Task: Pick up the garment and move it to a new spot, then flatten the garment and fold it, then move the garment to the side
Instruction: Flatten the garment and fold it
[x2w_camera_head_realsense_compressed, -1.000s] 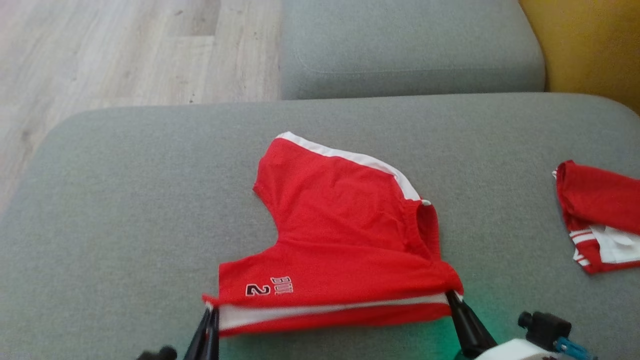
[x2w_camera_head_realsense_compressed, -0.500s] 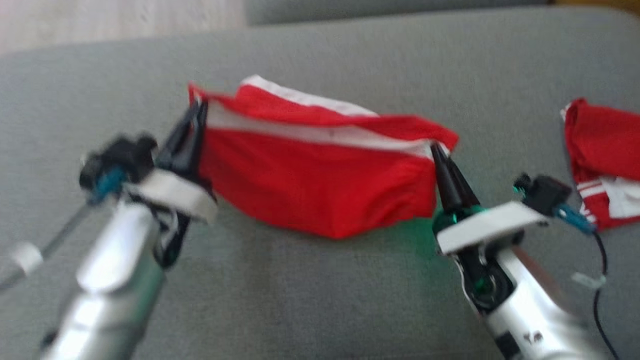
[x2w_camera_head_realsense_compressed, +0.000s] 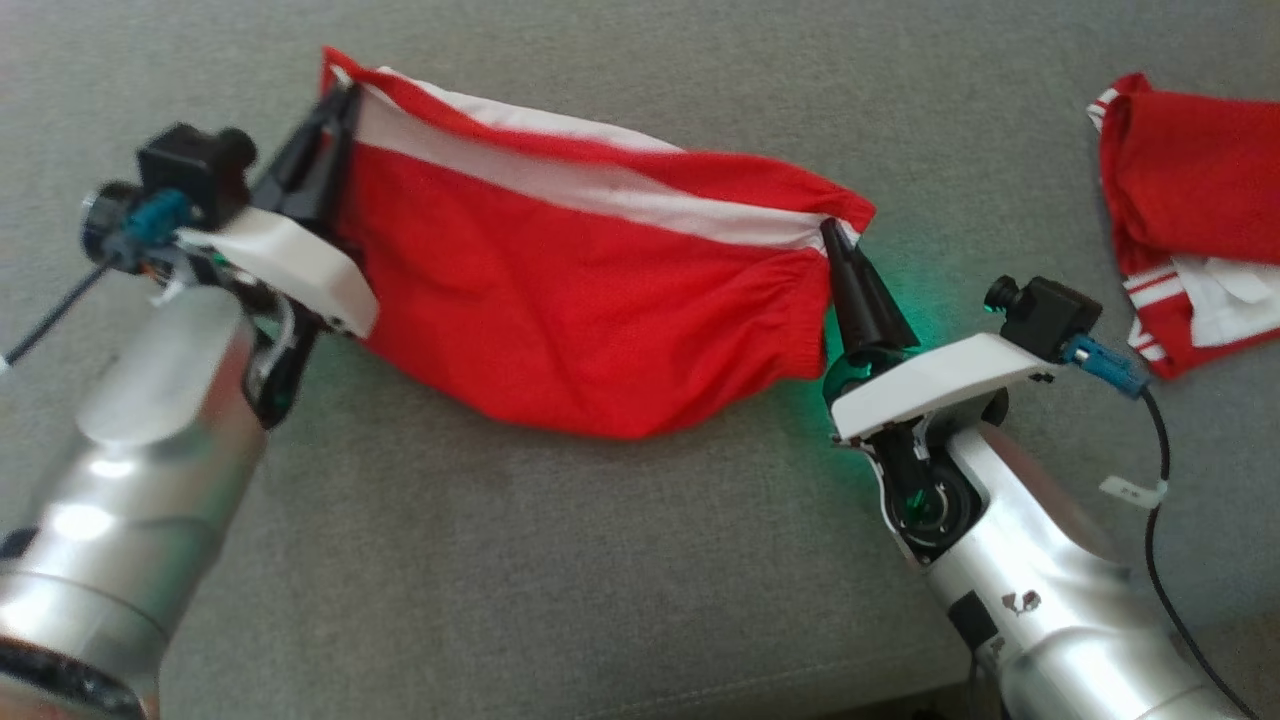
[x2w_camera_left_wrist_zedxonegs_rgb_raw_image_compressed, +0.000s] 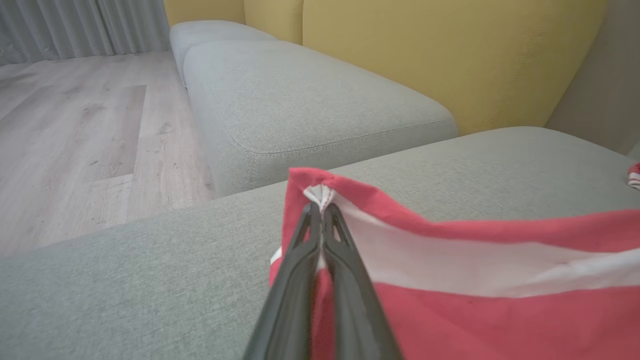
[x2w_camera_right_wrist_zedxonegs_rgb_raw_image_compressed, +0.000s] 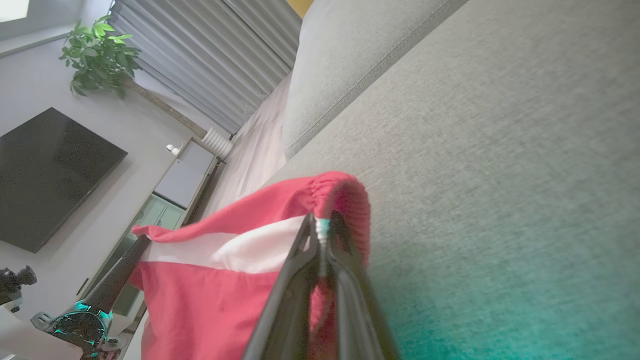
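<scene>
A grey fabric sofa seat cushion (x2w_camera_head_realsense_compressed: 500, 560) carries the work. The head view shows both silver arms and a second red-and-white garment (x2w_camera_head_realsense_compressed: 1190, 190), which lies on the cushion well apart to the right. The left wrist view adds a yellow upholstered backrest (x2w_camera_left_wrist_zedxonegs_rgb_raw_image_compressed: 450, 60), a neighbouring grey cushion (x2w_camera_left_wrist_zedxonegs_rgb_raw_image_compressed: 300, 100), a pale wood floor (x2w_camera_left_wrist_zedxonegs_rgb_raw_image_compressed: 75, 125) and grey curtains (x2w_camera_left_wrist_zedxonegs_rgb_raw_image_compressed: 75, 25). The right wrist view adds a green leafy plant (x2w_camera_right_wrist_zedxonegs_rgb_raw_image_compressed: 97, 55) and a dark flat screen on the wall (x2w_camera_right_wrist_zedxonegs_rgb_raw_image_compressed: 45, 175).

The red mesh garment with a white stripe (x2w_camera_head_realsense_compressed: 560, 300) hangs stretched between the two arms, over the middle of the cushion. Its lower edge sags toward the cushion; contact cannot be confirmed.

The left fingers (x2w_camera_head_realsense_compressed: 320, 140) are clamped together on the garment's upper left corner, with a small tuft of white fabric projecting past the tips. The right fingers (x2w_camera_head_realsense_compressed: 850, 280) are clamped together on the upper right corner, at the gathered red edge. The white stripe runs from one grip point to the other.
</scene>
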